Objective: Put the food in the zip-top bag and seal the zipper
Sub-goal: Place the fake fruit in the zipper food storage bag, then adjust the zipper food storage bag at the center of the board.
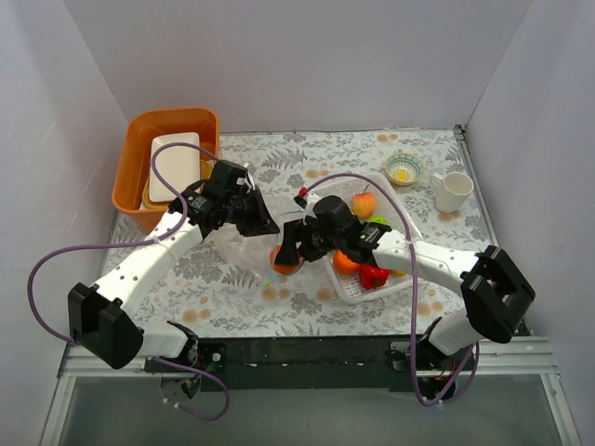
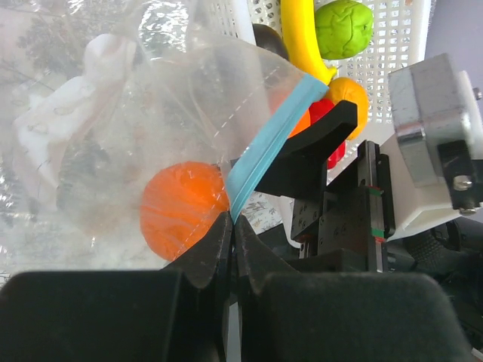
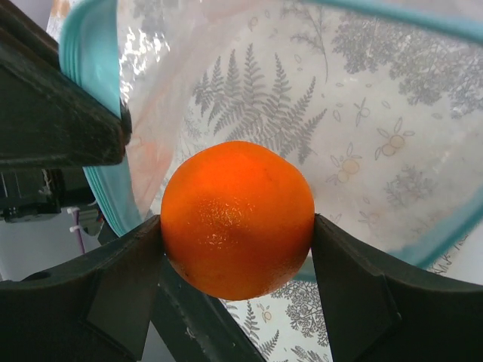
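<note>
The clear zip-top bag (image 1: pixel 234 249) lies mid-table, its mouth facing right. My left gripper (image 2: pixel 232 220) is shut on the light blue zipper (image 2: pixel 273 142) at the mouth's edge and holds it up; it also shows in the top view (image 1: pixel 257 221). My right gripper (image 3: pixel 238 226) is shut on an orange (image 3: pixel 238 219) and holds it inside the open mouth, ringed by the blue strip (image 3: pixel 94 83). The orange shows through the plastic (image 2: pixel 183 209). A second orange (image 2: pixel 349 94), banana (image 2: pixel 302 38), green ball (image 2: pixel 343 26), dark purple ball (image 2: pixel 268 38) and red piece (image 1: pixel 375 276) lie in the basket.
The white perforated basket (image 1: pixel 358 293) sits just right of the bag, under my right arm. An orange bin (image 1: pixel 135 158) with a white container stands at the back left. A small bowl (image 1: pixel 403 168) and a white mug (image 1: pixel 453 190) stand at the back right.
</note>
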